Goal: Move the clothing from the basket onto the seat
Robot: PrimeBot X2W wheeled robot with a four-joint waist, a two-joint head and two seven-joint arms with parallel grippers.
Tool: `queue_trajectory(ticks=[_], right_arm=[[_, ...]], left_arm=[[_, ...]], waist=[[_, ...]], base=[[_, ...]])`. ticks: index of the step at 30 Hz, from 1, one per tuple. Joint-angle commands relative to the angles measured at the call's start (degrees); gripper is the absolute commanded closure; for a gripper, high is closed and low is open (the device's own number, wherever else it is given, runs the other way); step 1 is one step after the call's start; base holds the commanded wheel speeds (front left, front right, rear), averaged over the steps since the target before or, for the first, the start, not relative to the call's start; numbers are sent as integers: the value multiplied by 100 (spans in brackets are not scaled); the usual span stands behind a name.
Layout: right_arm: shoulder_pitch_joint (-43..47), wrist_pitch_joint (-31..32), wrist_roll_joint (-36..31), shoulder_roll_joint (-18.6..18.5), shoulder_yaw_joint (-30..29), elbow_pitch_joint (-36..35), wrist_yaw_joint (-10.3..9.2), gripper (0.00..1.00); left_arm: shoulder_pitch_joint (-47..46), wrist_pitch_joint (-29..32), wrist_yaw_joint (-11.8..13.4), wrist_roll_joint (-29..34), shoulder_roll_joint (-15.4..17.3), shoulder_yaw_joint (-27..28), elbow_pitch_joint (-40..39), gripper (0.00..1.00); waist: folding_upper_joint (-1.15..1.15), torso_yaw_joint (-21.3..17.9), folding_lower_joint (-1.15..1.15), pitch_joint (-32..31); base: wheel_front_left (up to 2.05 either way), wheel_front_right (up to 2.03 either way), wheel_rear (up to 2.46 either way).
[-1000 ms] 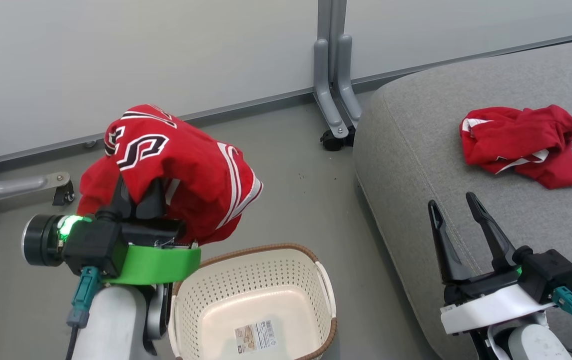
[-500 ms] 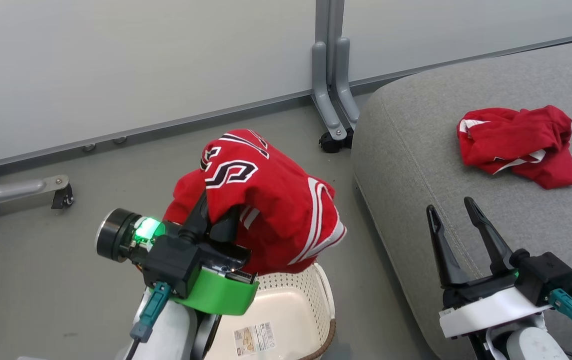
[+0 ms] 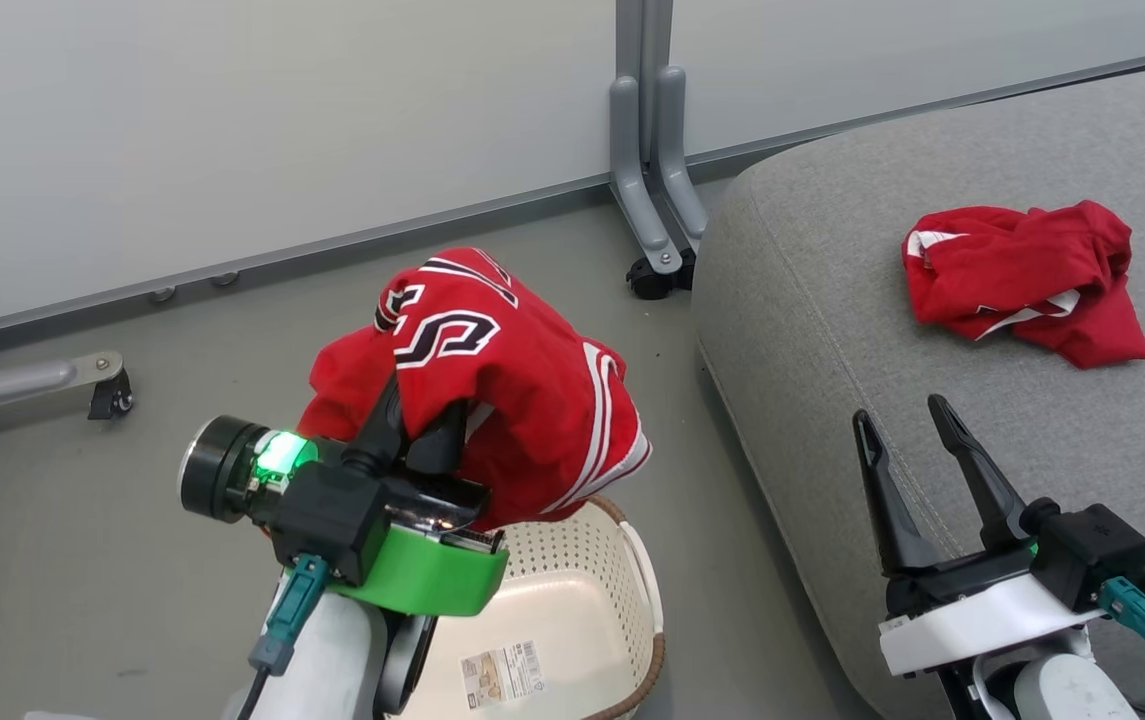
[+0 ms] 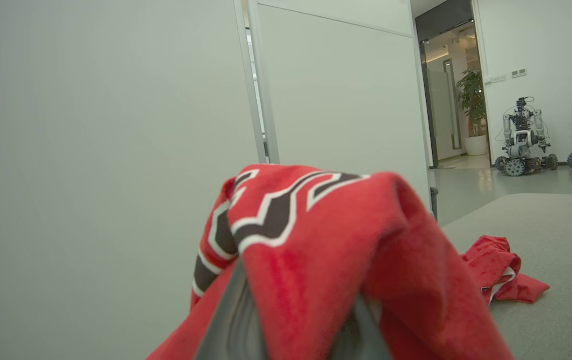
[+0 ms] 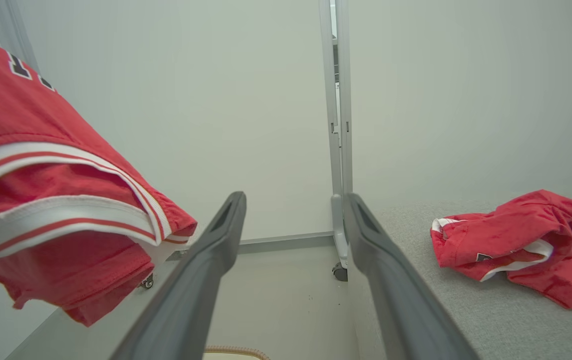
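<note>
left gripper [image 3: 422,432] carried rightward, lettered garment [image 3: 522,390] now hanging over basket [image 3: 587,545], nearer seat [image 3: 832,300]

Red garment [image 3: 532,410], left of the scene: it bore black block letters [image 3: 442,335] outlined in white. One resembled an S; the rest were folded over and made no readable word.

Paper sticker [image 3: 502,672], on the inner floor of the basket [image 3: 637,560], near left: it carried print too small to read.
</note>
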Motion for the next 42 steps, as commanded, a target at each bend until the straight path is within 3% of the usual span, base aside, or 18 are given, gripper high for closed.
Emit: queue_trajectory(ticks=[1,9,17,24,30,36,42], right_arm=[[63,-17,-6,-4,-10,17,-6,0],[54,-17,-31,-50,37,36,-6,0],[-100,-17,-55,-326,555,-112,-6,0],[-388,-17,-178,-753,1577,-329,-6,0],[-752,-17,-240,-900,2412,-366,-6,0],[-1132,-17,-296,-833,2942,-243,-6,0],[-1363,-17,-364,-670,3026,69,-6,0]], left_arm=[[-94,-3,23,-74,1,20,-15,100],[-124,-3,89,-21,1,47,128,100],[-189,-3,133,65,2,54,316,100],[-214,-3,142,6,3,21,404,100],[-259,-3,128,6,4,-84,503,100],[-287,-3,143,62,3,-252,618,100],[-354,-3,230,60,3,-513,776,100]], waist=[[0,6,0,6],[0,41,0,51],[0,29,0,155],[0,29,0,204],[0,73,0,212],[0,140,0,209],[0,226,0,208]], base=[[0,0,0],[0,0,0],[0,0,0],[0,0,0],[0,0,0],[0,0,0],[0,0,0]])
